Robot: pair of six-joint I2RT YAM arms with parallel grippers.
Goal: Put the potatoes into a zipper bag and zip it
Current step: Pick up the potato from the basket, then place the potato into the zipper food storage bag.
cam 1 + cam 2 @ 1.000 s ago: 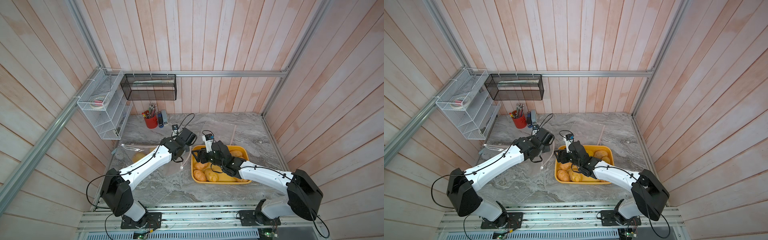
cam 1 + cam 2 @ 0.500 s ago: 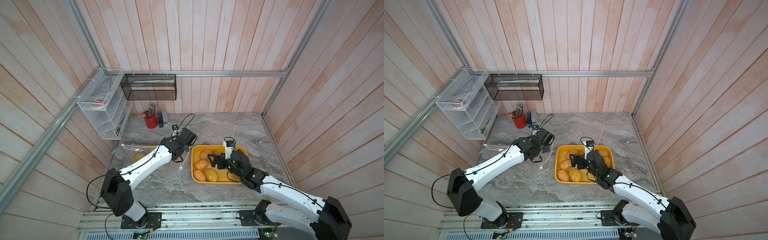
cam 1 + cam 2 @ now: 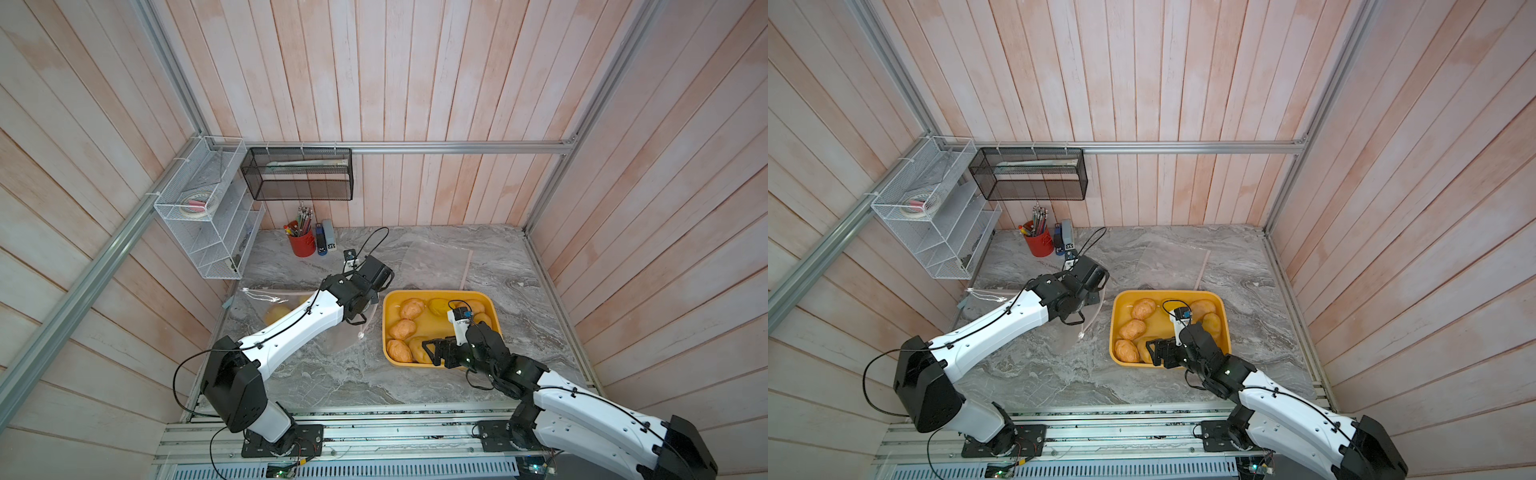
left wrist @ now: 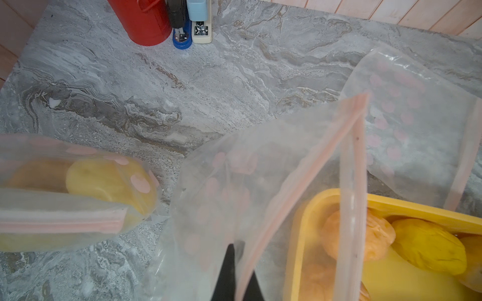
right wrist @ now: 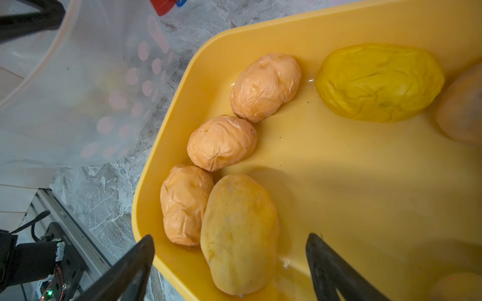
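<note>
Right wrist: seven potatoes [image 5: 221, 142], one tray [image 5: 365, 182], right pincer [image 5: 230, 237] spread; left pincer [image 4: 236, 260] pinching bag [image 4: 260, 182].

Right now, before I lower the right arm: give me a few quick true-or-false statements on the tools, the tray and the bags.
1. The right tool hangs open and empty over the yellow tray. True.
2. The left tool is open and clear of any bag. False: it is shut on the edge of the zipper bag.
3. The tray holds nothing. False: several potatoes lie in it.
4. A second bag beside the held one already has a yellow potato inside. True.
5. The red cup stands inside the tray. False: it stands at the back of the table, near the wall.
</note>
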